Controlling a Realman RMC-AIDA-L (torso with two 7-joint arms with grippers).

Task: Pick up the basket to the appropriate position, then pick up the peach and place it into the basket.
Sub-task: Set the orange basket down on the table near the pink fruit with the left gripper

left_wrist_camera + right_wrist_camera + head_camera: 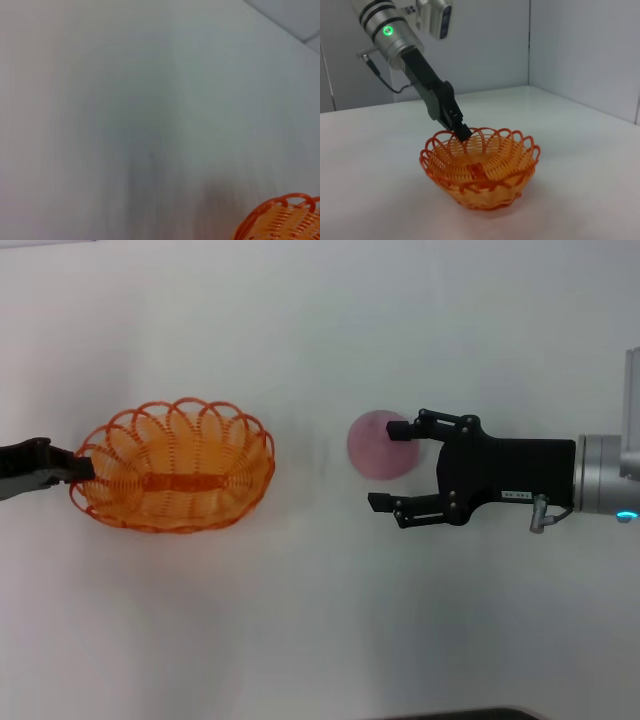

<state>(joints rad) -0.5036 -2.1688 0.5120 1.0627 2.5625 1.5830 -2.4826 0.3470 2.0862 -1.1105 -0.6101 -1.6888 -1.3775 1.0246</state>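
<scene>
Reaching from frame right, the right hand (398, 466) spreads wide, one finger over the peach (380, 444), to grip it, while the left hand (82, 469) pinches the basket (175, 466) rim at left, steadying it.

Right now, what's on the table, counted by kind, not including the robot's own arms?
Baskets: 1, the orange basket, its rim pinched by the left gripper.
Fruit: 1, the pink peach, lying on the table with one finger of the open right gripper over it.
Total: 2 things.
</scene>
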